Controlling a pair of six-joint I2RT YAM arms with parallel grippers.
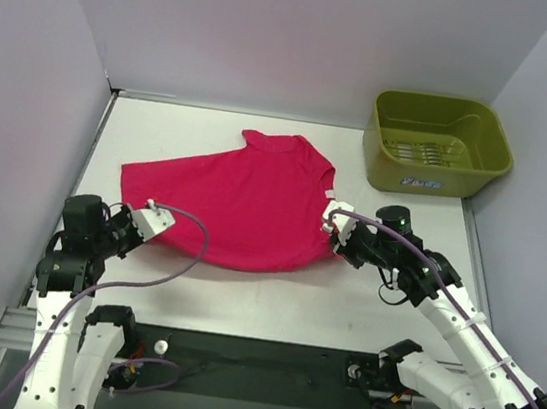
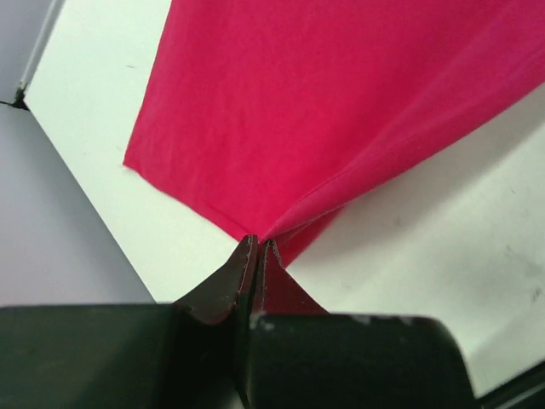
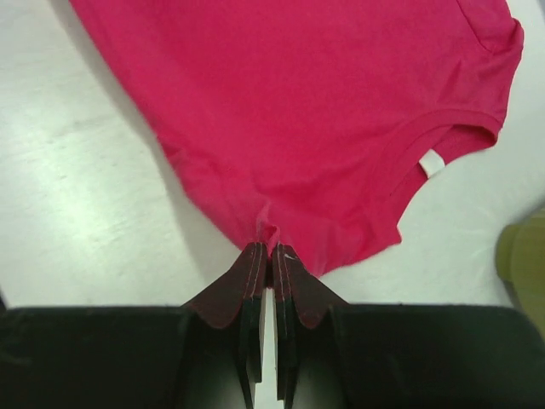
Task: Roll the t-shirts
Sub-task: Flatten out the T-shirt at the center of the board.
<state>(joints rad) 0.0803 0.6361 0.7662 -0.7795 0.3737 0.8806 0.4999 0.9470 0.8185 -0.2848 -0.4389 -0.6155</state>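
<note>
A magenta-red t-shirt (image 1: 244,201) lies spread across the white table, its neck with a small white label (image 3: 432,163) toward the right. My left gripper (image 1: 155,219) is shut on the t-shirt's near left hem corner (image 2: 272,232), and the cloth hangs in a fold from its raised tips. My right gripper (image 1: 336,225) is shut on a pinch of the t-shirt (image 3: 281,128) at its near right edge, close to the sleeve and collar. In both wrist views the fabric runs straight into the closed jaws.
An olive-green plastic tub (image 1: 437,143) stands at the back right corner, beyond the right arm. Grey walls close the table on the left, back and right. A dark strip with the arm bases (image 1: 262,364) runs along the near edge.
</note>
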